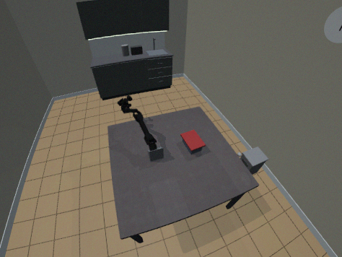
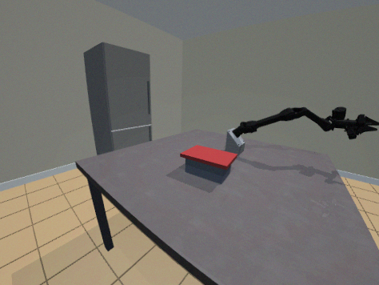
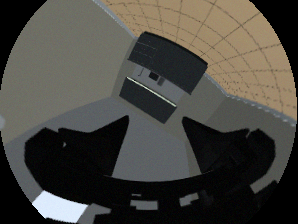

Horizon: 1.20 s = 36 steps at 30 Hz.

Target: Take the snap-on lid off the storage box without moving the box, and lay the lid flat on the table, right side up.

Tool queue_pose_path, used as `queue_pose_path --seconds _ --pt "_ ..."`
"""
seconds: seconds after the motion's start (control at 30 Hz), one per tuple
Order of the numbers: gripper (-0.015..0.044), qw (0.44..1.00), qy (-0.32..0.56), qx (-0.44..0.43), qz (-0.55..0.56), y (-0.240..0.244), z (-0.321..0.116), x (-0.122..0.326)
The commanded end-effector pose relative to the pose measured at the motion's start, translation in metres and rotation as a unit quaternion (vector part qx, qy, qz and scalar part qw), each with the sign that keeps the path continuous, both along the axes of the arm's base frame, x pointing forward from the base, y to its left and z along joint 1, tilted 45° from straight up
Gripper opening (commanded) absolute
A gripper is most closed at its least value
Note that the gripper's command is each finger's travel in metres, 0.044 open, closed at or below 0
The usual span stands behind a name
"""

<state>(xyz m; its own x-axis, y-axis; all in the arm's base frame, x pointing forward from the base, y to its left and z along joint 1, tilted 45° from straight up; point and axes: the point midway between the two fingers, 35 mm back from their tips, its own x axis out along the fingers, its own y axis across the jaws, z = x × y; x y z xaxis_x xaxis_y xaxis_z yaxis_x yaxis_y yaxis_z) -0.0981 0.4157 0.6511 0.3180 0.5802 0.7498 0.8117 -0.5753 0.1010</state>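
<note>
The red lid (image 1: 193,139) (image 2: 209,155) sits flat on top of the blue-grey storage box (image 1: 196,150) (image 2: 205,168), overhanging its sides. The box stands upright on the table (image 1: 180,188) (image 2: 280,212), beside the arm's base. My gripper (image 2: 375,125) (image 3: 156,119) is open, with nothing between its fingers. It is held high and far from the box, out past the table edge on the kitchen-counter side. The wrist view shows neither box nor lid. The inside of the box is hidden by the lid.
The arm's grey base mount (image 1: 156,154) (image 2: 235,142) stands on the table close to the box. A kitchen counter (image 1: 133,77) (image 3: 167,65) is against the wall beyond the table. A tall fridge (image 2: 125,92) stands behind the table in the exterior view.
</note>
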Motion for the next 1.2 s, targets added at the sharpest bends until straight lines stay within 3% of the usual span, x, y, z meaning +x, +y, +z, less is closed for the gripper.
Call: queue_pose_path --seconds 0.0,0.2,0.73,0.97,1.17 --pt "0.0374 1.000 -0.002 -0.002 -0.003 0.000 0.000 0.001" --pt "0.0235 0.991 -0.070 -0.051 -0.099 0.015 -0.011 0.056" --pt "0.0235 0.927 -0.226 -0.175 -0.244 0.040 -0.071 0.205" --pt "0.0235 0.869 -0.261 -0.282 -0.312 0.019 -0.123 0.308" --pt "0.0235 0.831 -0.271 -0.348 -0.340 -0.007 -0.158 0.367"
